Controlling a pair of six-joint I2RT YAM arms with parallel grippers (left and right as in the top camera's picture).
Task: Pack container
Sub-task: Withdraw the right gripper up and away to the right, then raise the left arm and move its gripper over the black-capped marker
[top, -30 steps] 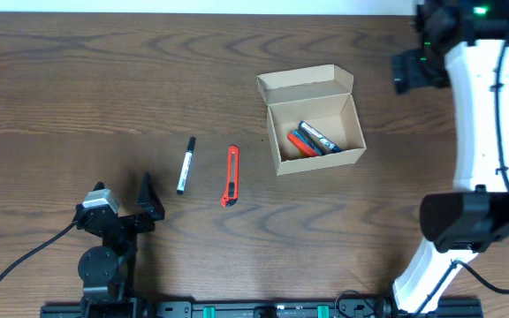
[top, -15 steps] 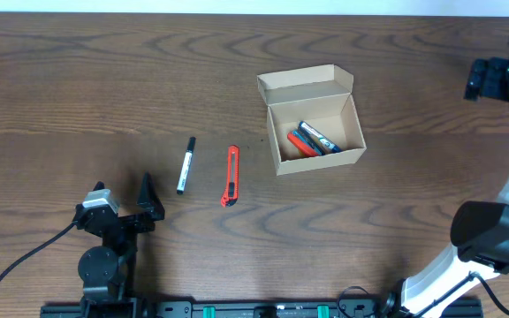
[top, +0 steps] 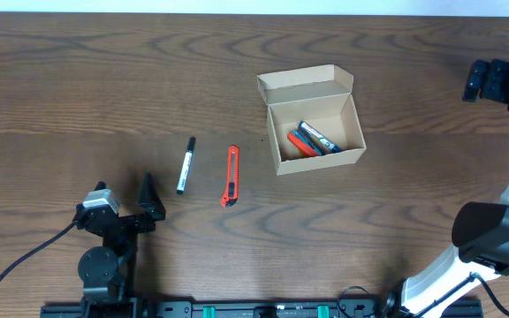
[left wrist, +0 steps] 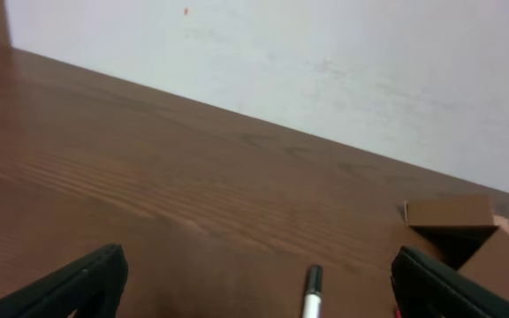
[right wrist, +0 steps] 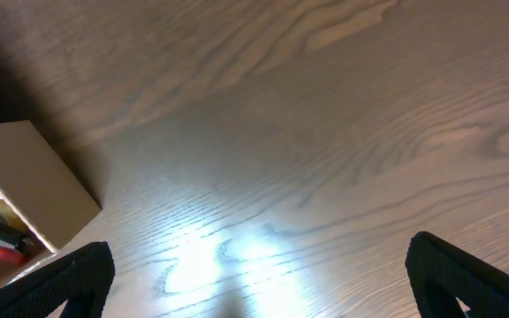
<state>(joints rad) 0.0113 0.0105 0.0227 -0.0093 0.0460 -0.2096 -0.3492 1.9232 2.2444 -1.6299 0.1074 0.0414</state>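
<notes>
Container (top: 321, 162) sits with its lid open, right of centre on the table (top: 60, 71), partly packed. Left gripper (left wrist: 259, 287), low near the front edge, and right gripper (right wrist: 263, 278), out past the container's right side, both have jaws spread wide and hold nothing. Orange box cutter (top: 231, 175) and marker (top: 185, 165) lie loose well left of the container, while a few red and dark items (top: 312, 141) already lie inside, so I judge those two plus closing the lid remain.

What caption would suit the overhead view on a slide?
Open cardboard container with small items inside; a marker and a red utility knife lie on the table beside it, not yet packed.
</notes>
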